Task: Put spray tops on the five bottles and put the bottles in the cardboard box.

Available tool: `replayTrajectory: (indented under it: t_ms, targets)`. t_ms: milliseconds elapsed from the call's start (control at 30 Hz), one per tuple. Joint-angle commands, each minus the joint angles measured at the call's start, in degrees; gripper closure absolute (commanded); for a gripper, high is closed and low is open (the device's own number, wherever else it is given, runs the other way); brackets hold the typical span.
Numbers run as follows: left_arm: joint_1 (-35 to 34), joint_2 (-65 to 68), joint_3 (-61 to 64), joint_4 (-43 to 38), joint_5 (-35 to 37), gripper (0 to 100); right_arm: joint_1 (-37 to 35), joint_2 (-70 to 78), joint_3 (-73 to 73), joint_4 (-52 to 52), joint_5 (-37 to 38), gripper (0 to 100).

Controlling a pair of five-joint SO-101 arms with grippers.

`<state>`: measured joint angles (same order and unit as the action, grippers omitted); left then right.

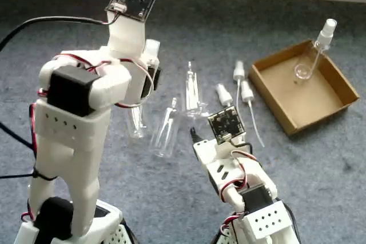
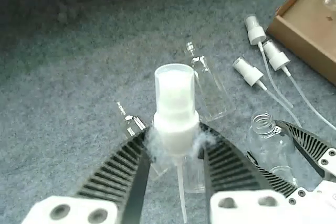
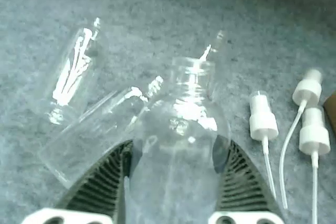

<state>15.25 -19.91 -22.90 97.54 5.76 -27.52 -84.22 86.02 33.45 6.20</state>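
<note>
Grippers both loaded. Left gripper (image 2: 176, 136) was closed on a white spray top (image 2: 175, 93), fingers pinching its collar, cap up and dip tube hanging down between them, held above the grey carpet (image 2: 79, 66). Right gripper (image 3: 178, 150) was clamped on the body of an open-necked bottle (image 3: 191, 77), neck pointing away from the wrist; the left wrist view showed this pair just beside the left gripper. Three more uncapped bottles (image 3: 73, 72) (image 3: 100, 129) lay on their sides on the carpet next to the held bottle. Three loose spray tops (image 1: 239, 71) (image 1: 224, 92) (image 1: 247, 90) lay between those bottles and the cardboard box (image 1: 273, 106). One capped bottle (image 1: 314, 52) sat in the box, leaning at its far corner.
</note>
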Motion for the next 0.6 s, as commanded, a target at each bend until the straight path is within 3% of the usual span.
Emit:
replayTrajectory:
  t_ms: [0, 133, 333, 567]
  targets:
    - [0.7, -5.7, -2.4, -3.4, 0.7, 97, -0.8, -0.7, -1.3, -6.1, -0.2, 91.4]
    - [1.0, -9.5, -2.4, -8.4, 0.8, 97, -0.8, -0.6, -2.5, -11.9, -0.2, 91.4]
    - [1.2, -13.5, -2.4, -16.0, 0.9, 97, -0.8, -0.5, -11.5, -12.5, -0.2, 91.4]
    - [13.0, -16.9, -1.0, -17.5, 0.8, 97, -0.9, -0.7, -14.6, -12.5, -0.5, 91.4]
